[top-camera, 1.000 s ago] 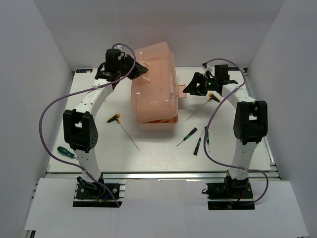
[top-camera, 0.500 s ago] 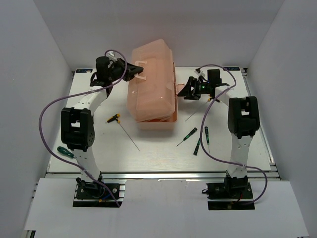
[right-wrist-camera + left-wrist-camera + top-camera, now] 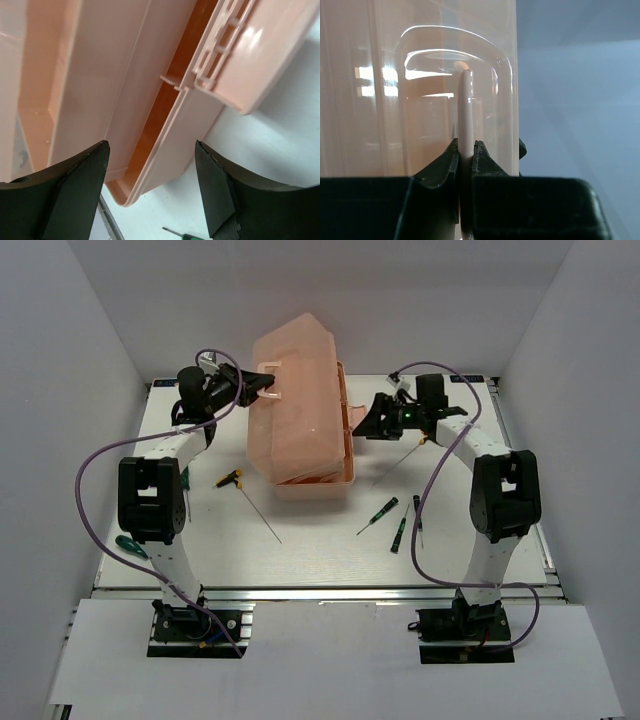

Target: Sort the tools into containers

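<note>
The salmon-pink toolbox (image 3: 312, 486) stands mid-table with its translucent lid (image 3: 295, 390) tipped up toward the left. My left gripper (image 3: 262, 378) is shut on the lid's handle (image 3: 465, 110), which stands upright between the jaws in the left wrist view (image 3: 465, 150). My right gripper (image 3: 362, 424) is open and empty at the box's right side. The box rim (image 3: 165, 140) lies ahead of its fingers, and the latch (image 3: 215, 55) is just beyond. A yellow-and-black-handled rod (image 3: 232, 478) lies left of the box and another (image 3: 424, 436) right of it. Three small green screwdrivers (image 3: 400, 532) lie front right.
A larger green-handled screwdriver (image 3: 130, 547) lies at the table's left edge beside the left arm. White walls close in the table at the back and sides. Purple cables loop above both arms. A screwdriver tip (image 3: 175, 233) shows on the table below the right fingers.
The lid has swung up and to the left, opening a gap along the box's right side. My left gripper moved left with the handle. My right gripper shifted slightly left toward the box.
</note>
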Tool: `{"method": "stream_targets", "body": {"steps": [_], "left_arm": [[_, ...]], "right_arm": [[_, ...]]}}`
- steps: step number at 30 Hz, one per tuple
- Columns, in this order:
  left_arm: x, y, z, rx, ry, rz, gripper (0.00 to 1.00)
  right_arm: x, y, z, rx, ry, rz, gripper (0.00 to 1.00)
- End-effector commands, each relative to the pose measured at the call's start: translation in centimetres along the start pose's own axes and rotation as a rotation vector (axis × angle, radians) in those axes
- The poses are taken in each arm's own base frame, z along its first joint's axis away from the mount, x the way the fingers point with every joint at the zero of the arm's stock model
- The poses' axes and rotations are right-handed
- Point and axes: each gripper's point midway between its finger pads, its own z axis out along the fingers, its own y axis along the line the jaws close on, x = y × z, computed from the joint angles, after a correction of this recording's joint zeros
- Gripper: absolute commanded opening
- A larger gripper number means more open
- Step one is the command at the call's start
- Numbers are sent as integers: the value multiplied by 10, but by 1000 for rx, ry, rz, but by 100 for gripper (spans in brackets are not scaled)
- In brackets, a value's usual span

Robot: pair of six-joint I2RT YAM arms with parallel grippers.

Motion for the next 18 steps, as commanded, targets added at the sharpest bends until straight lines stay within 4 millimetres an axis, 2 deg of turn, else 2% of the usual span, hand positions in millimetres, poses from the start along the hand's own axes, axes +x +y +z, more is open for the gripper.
{"method": "stream_targets", "body": {"steps": [1,2,3,5,7,16,18], "left_arm": [[-10,-62,-19,164,-56,105,0],[-10,-62,-20,177,-62,107,0],[-10,-61,-20,182,-62,90,0],[-11,-60,-21,201,-67,86,0],[-11,-59,-22,209,-66,70,0],[-13,-57,-29,244,-50,51,0],[-12,-57,-29,246,-45,45,0]], "right_arm": [[28,9,16,78,65,62,74],[29,2,19,135,55,70,74],[33,8,26,151,68,65,73],[33,2,31,224,53,63,72],[33,5,39,231,45,57,71],[25,-22,54,348,8,96,55],[25,-32,58,374,3,96,48]]}}
